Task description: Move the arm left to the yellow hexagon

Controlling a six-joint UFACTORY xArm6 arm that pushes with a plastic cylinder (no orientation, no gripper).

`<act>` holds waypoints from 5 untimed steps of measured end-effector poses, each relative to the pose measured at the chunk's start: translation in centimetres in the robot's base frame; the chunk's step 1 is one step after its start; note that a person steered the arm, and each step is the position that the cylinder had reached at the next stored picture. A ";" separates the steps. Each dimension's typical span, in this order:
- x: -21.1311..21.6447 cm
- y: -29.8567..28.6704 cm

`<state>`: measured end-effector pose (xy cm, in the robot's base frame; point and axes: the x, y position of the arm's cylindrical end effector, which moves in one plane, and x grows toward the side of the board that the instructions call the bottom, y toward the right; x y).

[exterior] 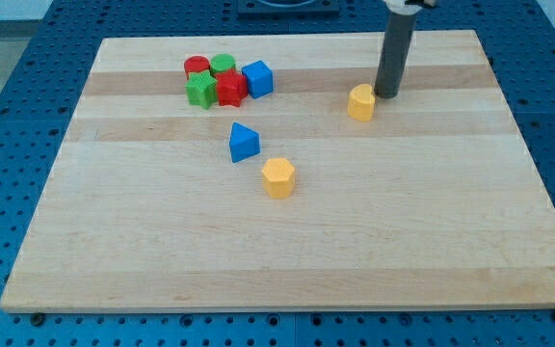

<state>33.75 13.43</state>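
A yellow hexagon [278,177] lies near the middle of the wooden board [287,251]. My tip [387,94] stands at the view's upper right, just right of a second yellow block [361,101], touching or nearly touching it. The hexagon is well to the left of and below the tip. A blue triangular block [244,143] sits just up and left of the hexagon.
A tight cluster stands at the view's upper left: a red cylinder [197,67], a green cylinder [224,66], a green star-like block [200,90], a red block [230,89] and a blue cube [257,78]. A blue perforated table surrounds the board.
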 end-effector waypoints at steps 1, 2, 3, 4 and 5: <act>0.9 0.0; 0.8 -1.0; 0.4 -4.4; 0.4 -4.8; 3.1 -1.9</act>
<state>36.87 11.54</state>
